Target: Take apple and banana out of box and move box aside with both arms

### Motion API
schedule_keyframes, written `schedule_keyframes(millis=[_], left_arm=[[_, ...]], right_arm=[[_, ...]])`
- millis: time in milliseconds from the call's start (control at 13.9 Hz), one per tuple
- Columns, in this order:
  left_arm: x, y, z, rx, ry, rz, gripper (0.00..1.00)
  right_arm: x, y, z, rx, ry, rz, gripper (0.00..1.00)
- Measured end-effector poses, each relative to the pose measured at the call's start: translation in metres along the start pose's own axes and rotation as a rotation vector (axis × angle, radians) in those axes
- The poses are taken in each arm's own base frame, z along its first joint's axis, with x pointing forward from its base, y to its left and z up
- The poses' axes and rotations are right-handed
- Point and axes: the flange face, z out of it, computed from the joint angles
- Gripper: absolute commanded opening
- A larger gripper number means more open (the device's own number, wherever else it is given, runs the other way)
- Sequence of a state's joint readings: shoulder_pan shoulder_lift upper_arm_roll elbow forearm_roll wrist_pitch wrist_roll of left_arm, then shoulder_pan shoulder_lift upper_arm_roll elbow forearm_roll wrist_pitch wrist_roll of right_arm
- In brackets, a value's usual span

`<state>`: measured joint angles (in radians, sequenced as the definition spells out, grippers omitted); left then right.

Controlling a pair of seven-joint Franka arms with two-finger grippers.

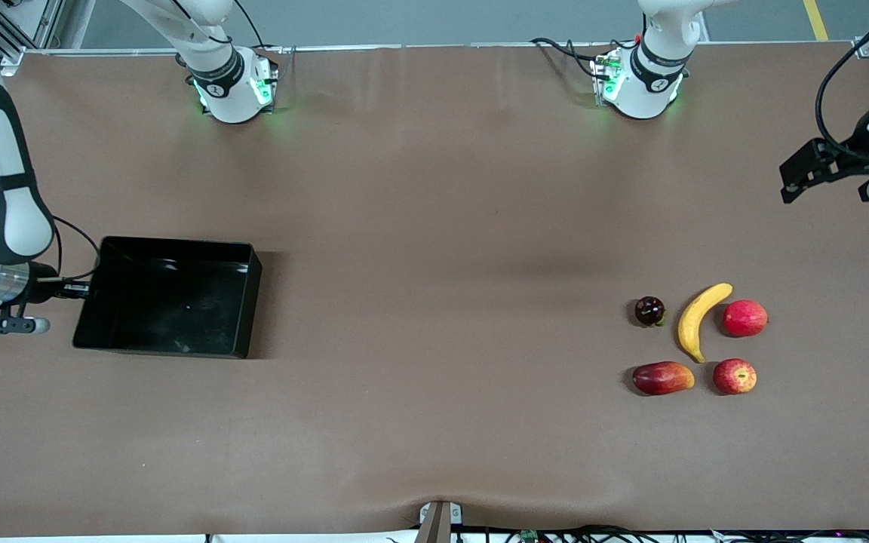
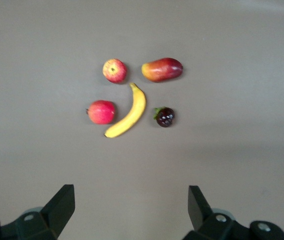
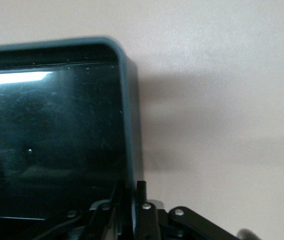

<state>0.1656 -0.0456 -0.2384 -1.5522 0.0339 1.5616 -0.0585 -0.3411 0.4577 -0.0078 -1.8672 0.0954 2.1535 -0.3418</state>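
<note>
The box [image 1: 169, 296] is found empty, set down on the table [image 1: 434, 226] toward the right arm's end. The right gripper [image 1: 65, 289] is at the box's short wall, the one facing that end of the table; its fingers [image 3: 141, 200] straddle the wall closely, one inside and one outside. Whether the wall is pinched or just let go cannot be told.

The apple [image 1: 735, 376] and banana [image 1: 697, 320] lie outside the box, well apart from it, near the left arm's end among other fruit. The banana's long axis runs roughly from the front edge toward the bases.

The left gripper [image 1: 800, 175] hangs spread wide and empty above that end, moving.
</note>
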Motion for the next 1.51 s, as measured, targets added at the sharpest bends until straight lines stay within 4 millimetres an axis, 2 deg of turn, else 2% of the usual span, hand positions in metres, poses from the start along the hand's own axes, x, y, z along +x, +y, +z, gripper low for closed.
schedule_keyframes(millis=[143,287,430,645,860,1004,1147,1290,1362,1505], left_arm=[[-0.014,-0.009,0.002,-0.02,-0.037,-0.009,1.0],[-0.024,-0.015,-0.002,-0.025,-0.05,-0.015,1.0],[-0.031,-0.022,-0.009,-0.032,-0.048,-0.025,1.0],[-0.038,-0.02,-0.019,-0.038,-0.029,-0.029,1.0],[-0.038,-0.017,-0.013,-0.039,-0.042,-0.026,1.0],[-0.038,-0.012,-0.012,-0.037,-0.047,-0.029,1.0],[-0.039,-0.009,-0.011,-0.033,-0.053,-0.048,1.0],[-0.038,-0.01,-0.006,-0.015,-0.061,-0.05,1.0],[-0.037,-0.01,-0.004,-0.011,-0.066,-0.051,1.0],[-0.037,-0.009,0.001,-0.009,-0.075,-0.05,1.0]], right_arm=[[0.001,-0.003,0.001,0.004,-0.005,-0.006,1.0],[0.01,-0.012,-0.016,0.009,-0.002,-0.027,1.0],[0.03,-0.04,-0.063,0.01,0.008,-0.084,1.0],[0.057,-0.109,-0.153,-0.017,0.086,-0.195,1.0],[0.061,-0.147,-0.207,-0.04,0.175,-0.254,1.0],[0.049,-0.179,-0.24,-0.038,0.158,-0.292,1.0],[0.02,-0.2,-0.278,-0.036,0.137,-0.294,1.0],[-0.014,-0.206,-0.311,-0.033,0.115,-0.272,1.0],[-0.033,-0.208,-0.322,-0.031,0.098,-0.235,1.0],[-0.068,-0.214,-0.33,-0.031,0.077,-0.145,1.0]])
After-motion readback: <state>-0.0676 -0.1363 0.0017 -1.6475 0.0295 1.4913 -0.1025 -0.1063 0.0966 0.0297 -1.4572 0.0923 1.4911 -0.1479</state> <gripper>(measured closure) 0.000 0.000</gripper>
